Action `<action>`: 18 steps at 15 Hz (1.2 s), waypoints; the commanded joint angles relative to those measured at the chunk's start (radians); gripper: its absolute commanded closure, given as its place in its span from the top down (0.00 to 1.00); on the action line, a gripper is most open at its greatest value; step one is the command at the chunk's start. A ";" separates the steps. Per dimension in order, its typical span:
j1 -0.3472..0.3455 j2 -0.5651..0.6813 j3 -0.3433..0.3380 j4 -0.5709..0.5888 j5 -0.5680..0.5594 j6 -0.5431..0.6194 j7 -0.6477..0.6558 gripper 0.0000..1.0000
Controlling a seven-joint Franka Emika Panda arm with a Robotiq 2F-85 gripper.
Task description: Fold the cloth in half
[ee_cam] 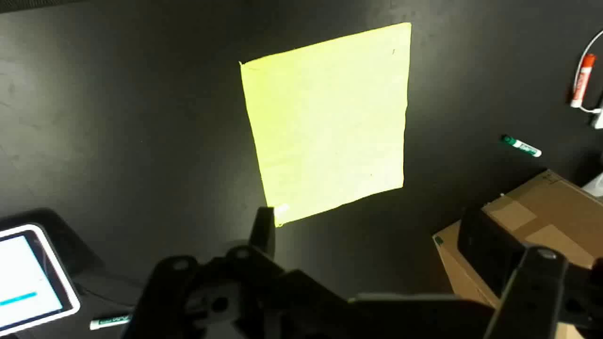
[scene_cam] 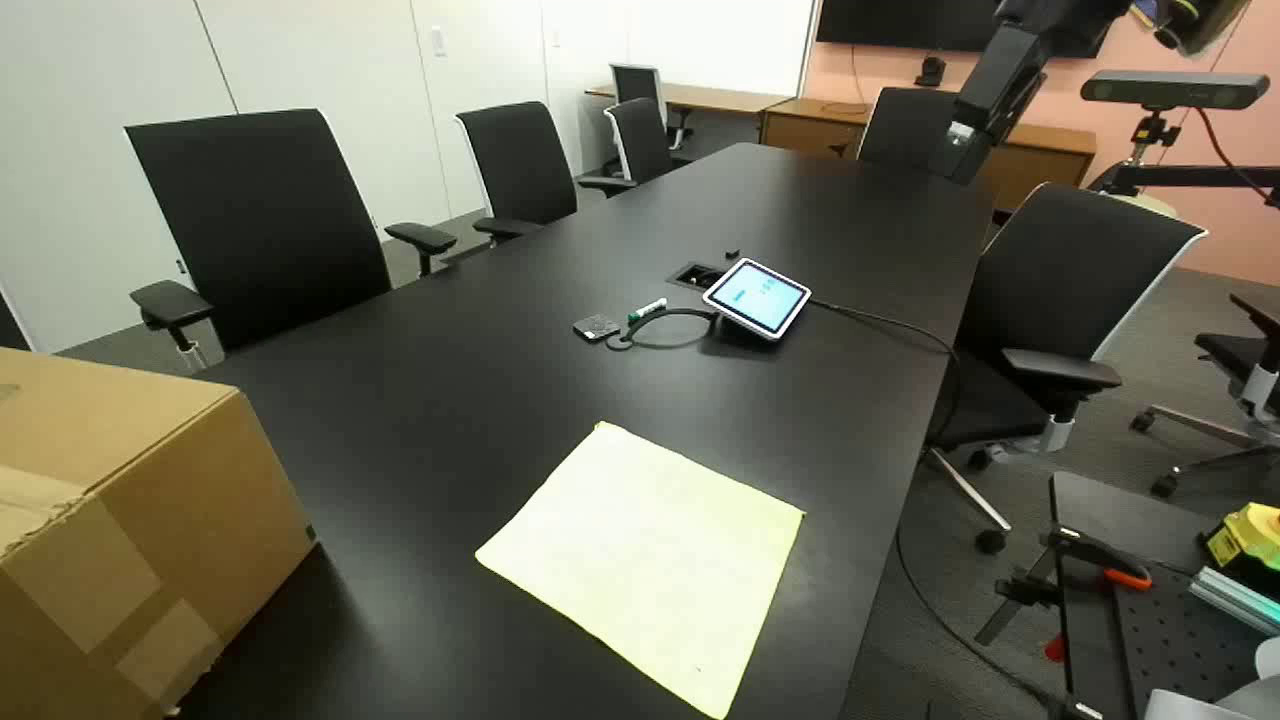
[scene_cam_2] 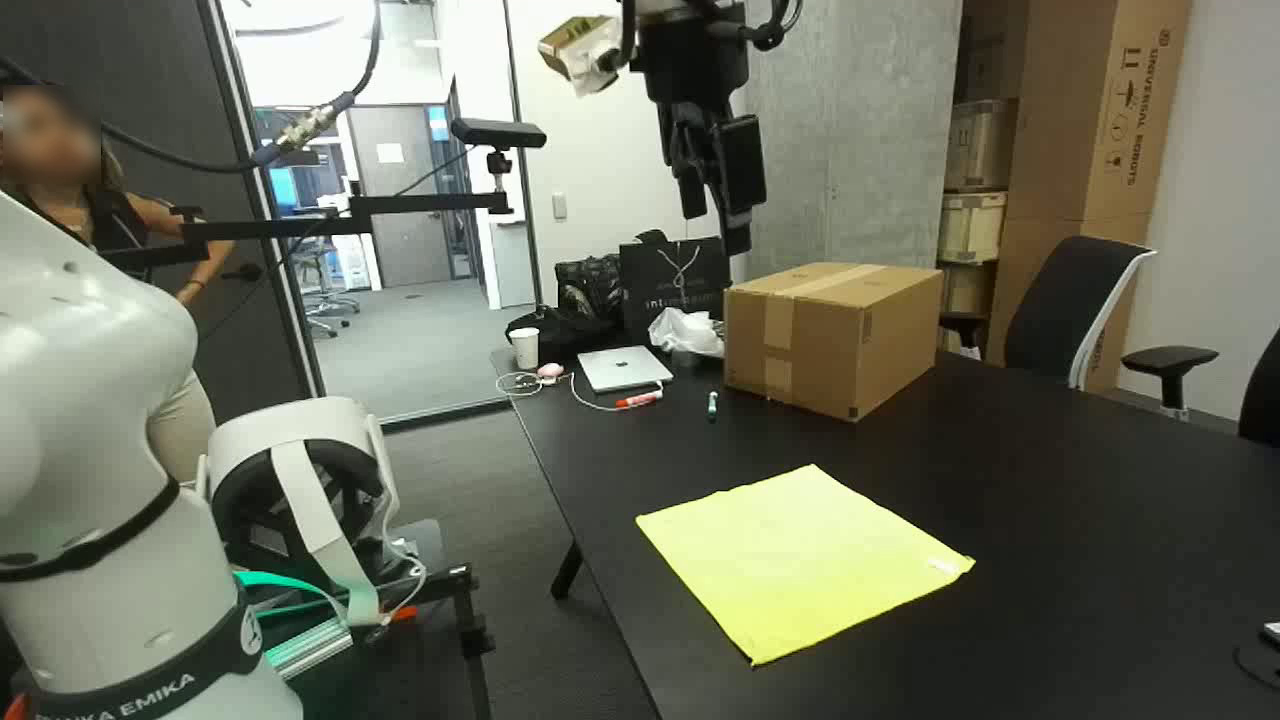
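The cloth is a pale-yellow square sheet lying flat and unfolded on the dark table. It shows in both exterior views (scene_cam: 650, 560) (scene_cam_2: 810, 560) and in the wrist view (ee_cam: 330, 122). My gripper hangs high above the table, apart from the cloth; it shows in both exterior views (scene_cam: 965, 150) (scene_cam_2: 715, 220). In the wrist view my gripper (ee_cam: 369, 216) has its two fingers wide apart with nothing between them. One fingertip overlaps the cloth's lower left corner in that view, but only by line of sight. All of the cloth's corners show in the exterior views.
A brown cardboard box (scene_cam_2: 830, 340) stands on the table near the cloth. A tablet on a stand (scene_cam: 757, 297) with a cable sits on another side. A green marker (ee_cam: 521, 146), a red marker (ee_cam: 583, 80) and a laptop (scene_cam_2: 625, 368) lie on the table. Chairs line the table.
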 commanded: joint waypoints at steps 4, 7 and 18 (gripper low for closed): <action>-0.016 -0.007 0.013 0.017 0.007 -0.003 -0.006 1.00; -0.023 0.017 0.014 0.022 -0.007 0.007 -0.007 1.00; -0.016 0.436 -0.007 0.035 0.118 0.189 -0.151 1.00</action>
